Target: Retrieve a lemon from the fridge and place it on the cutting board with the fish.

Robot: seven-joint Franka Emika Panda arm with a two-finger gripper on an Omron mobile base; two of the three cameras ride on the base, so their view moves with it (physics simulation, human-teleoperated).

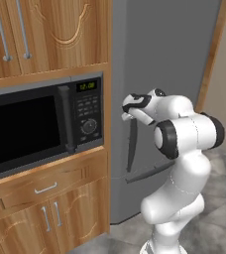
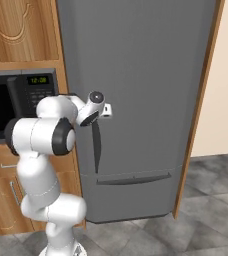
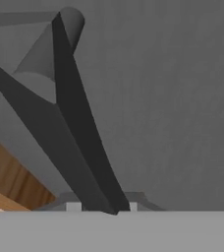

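Kitchen fridge [image 2: 146, 75] is standing shut; claw [image 2: 103, 111] is seemingly clamping its handle [image 2: 96, 145], risking slipping off while pulling.

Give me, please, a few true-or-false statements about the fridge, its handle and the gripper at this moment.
1. The fridge door is shut. True.
2. The gripper is at the top of the dark vertical handle. True.
3. A lemon sits in the gripper. False: its fingers flank the handle.
4. The microwave door hangs open. False: it is closed.
5. The microwave stands to the right of the fridge. False: it is on its left.
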